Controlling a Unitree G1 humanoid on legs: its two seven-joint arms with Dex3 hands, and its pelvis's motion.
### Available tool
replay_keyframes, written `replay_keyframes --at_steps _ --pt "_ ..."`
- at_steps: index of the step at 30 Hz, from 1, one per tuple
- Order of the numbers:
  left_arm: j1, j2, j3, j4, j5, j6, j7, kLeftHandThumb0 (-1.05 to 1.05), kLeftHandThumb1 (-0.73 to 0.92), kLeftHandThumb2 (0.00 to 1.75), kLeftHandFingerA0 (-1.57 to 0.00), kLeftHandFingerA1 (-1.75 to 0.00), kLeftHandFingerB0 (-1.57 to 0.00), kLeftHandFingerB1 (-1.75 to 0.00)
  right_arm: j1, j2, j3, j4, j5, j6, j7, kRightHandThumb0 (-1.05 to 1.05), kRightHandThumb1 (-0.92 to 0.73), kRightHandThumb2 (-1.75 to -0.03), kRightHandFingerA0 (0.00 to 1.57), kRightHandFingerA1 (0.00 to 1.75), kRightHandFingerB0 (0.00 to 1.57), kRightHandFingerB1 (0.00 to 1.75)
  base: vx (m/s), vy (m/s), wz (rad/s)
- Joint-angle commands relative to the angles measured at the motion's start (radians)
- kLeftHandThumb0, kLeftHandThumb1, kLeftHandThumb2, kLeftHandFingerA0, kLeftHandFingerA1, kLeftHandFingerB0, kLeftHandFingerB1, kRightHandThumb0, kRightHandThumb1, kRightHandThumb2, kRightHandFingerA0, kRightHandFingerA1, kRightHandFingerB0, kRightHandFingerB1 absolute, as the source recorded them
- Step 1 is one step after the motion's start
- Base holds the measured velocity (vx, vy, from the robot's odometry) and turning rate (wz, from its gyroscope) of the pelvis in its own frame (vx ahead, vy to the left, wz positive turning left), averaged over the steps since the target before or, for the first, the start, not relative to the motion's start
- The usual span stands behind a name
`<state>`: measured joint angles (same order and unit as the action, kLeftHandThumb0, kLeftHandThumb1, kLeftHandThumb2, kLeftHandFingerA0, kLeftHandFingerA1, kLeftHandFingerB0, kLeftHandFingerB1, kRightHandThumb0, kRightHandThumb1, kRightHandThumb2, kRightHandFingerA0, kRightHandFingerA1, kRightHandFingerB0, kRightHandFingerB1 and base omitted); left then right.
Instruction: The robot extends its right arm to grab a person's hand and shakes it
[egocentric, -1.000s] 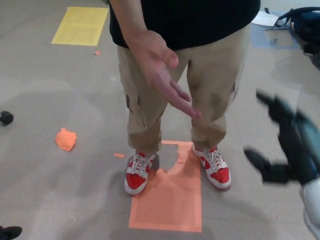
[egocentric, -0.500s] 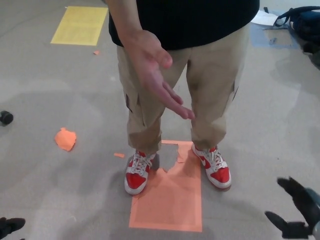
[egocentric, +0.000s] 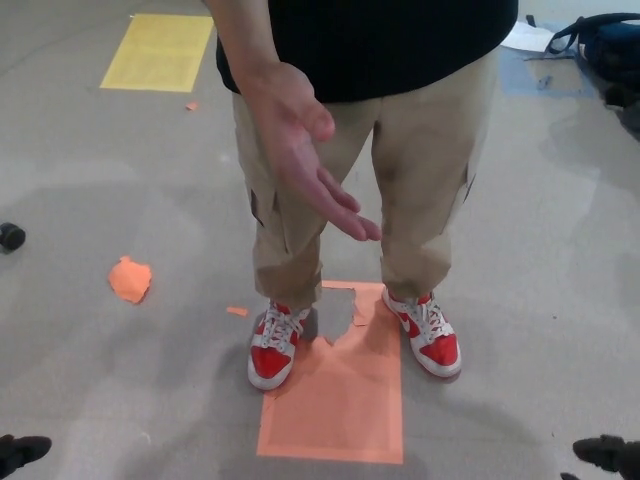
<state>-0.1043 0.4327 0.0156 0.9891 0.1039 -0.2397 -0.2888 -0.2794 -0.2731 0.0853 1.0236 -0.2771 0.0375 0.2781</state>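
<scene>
Grey floor (egocentric: 100, 380) fills the view, mottled with darker patches.

Person standing at centre, 12 o'clock side of frame: black shirt (egocentric: 400, 45), tan cargo trousers (egocentric: 420, 170), red and white trainers (egocentric: 275, 350) planted at the upper edge of an orange floor patch (egocentric: 340, 400). The patch's top edge is ragged, torn between the two shoes.

Person's hand (egocentric: 300, 150) held out in front of the thighs, palm open and turned toward 3 o'clock, fingers together and pointing down toward 4 o'clock. Nothing touches it.

Yellow floor patch (egocentric: 158, 50) at 11 o'clock. Dark bag with strap (egocentric: 600, 40) at 1 o'clock, white sheet (egocentric: 527, 38) just beside it.

Orange scrap (egocentric: 130, 278) at 9 o'clock; a smaller orange chip (egocentric: 237, 311) near the trainer at picture left. Small black object (egocentric: 10, 236) at the 9 o'clock edge.

Right hand (egocentric: 610, 455) at 5 o'clock corner, only a dark tip showing, well apart from the person's hand; clenched or released, cannot tell. Left hand (egocentric: 20, 452) at 7 o'clock corner, likewise a dark tip only; state cannot be told.
</scene>
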Motion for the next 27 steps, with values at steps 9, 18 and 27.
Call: replay_keyframes --at_steps 9,18,27 --pt "0.022 0.019 -0.01 0.014 0.012 -0.007 0.012 -0.72 0.77 1.07 -0.12 -0.44 0.0 -0.33 -0.008 -0.024 0.05 0.057 0.017 -0.133 0.083 -0.78 -0.67 -1.02 0.0 0.21 0.0 0.16 0.0 0.0 0.0" --pt "0.025 0.012 0.005 0.016 -0.009 -0.016 0.003 -0.7 0.73 1.03 -0.1 -0.44 -0.02 -0.36 -0.013 -0.029 0.069 0.074 0.013 -0.148 0.081 -0.83 -0.68 -1.02 0.0 0.17 0.0 0.12 0.0 0.0 0.0" --pt "0.029 0.023 -0.018 0.012 0.02 -0.011 0.018 -0.66 0.74 1.04 -0.05 -0.4 -0.04 -0.35 -0.019 -0.031 0.081 0.079 0.004 -0.142 0.083 -0.84 -0.68 -1.01 0.01 0.21 0.0 0.11 0.0 0.0 0.0"
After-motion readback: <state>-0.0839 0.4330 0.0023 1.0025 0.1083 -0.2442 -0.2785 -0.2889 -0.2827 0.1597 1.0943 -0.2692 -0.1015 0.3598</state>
